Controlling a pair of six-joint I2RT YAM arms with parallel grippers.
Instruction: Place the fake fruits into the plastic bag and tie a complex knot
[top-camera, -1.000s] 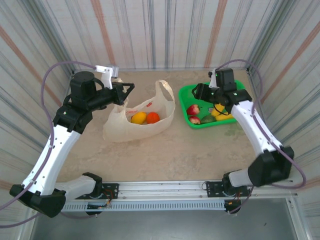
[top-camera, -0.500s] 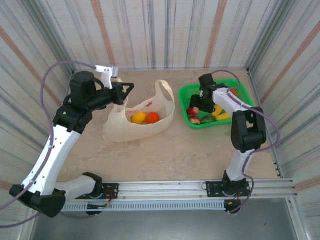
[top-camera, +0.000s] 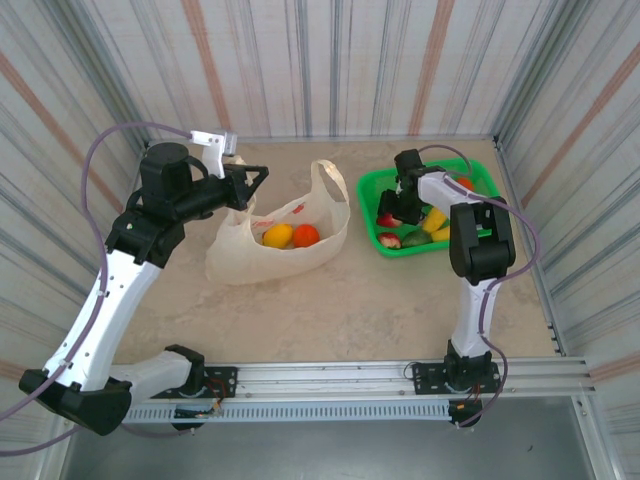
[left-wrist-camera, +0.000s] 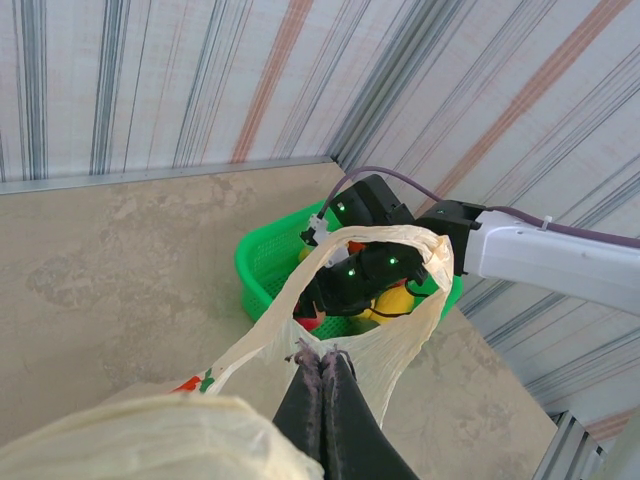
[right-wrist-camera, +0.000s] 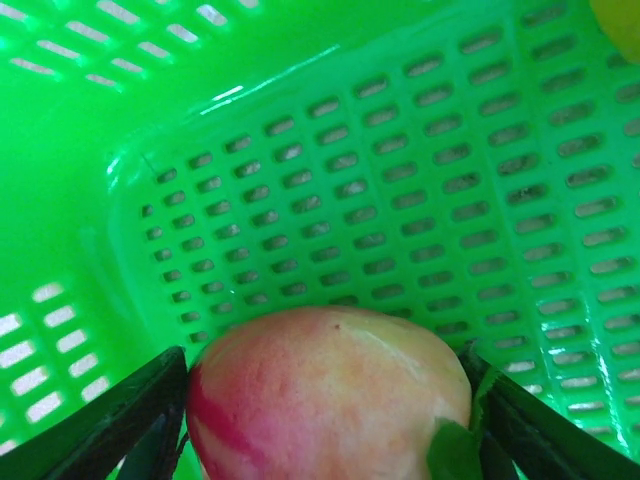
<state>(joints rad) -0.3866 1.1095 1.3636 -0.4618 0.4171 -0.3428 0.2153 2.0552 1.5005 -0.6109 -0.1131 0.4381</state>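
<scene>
Right gripper (right-wrist-camera: 328, 372) — newly lowered into the green basket (right-wrist-camera: 400, 200), jaws closing around a red-yellow fake fruit (right-wrist-camera: 330, 385); left gripper (left-wrist-camera: 322, 368) pinched shut beside the handle (left-wrist-camera: 390, 236) of the plastic bag (top-camera: 250, 262) — third transfer looks imminent.

no readable words, numbers or brand marks anywhere; plastic bag (top-camera: 238, 262), red-orange prints (top-camera: 291, 210) toward its 12 o'clock edge, too small to read
</scene>
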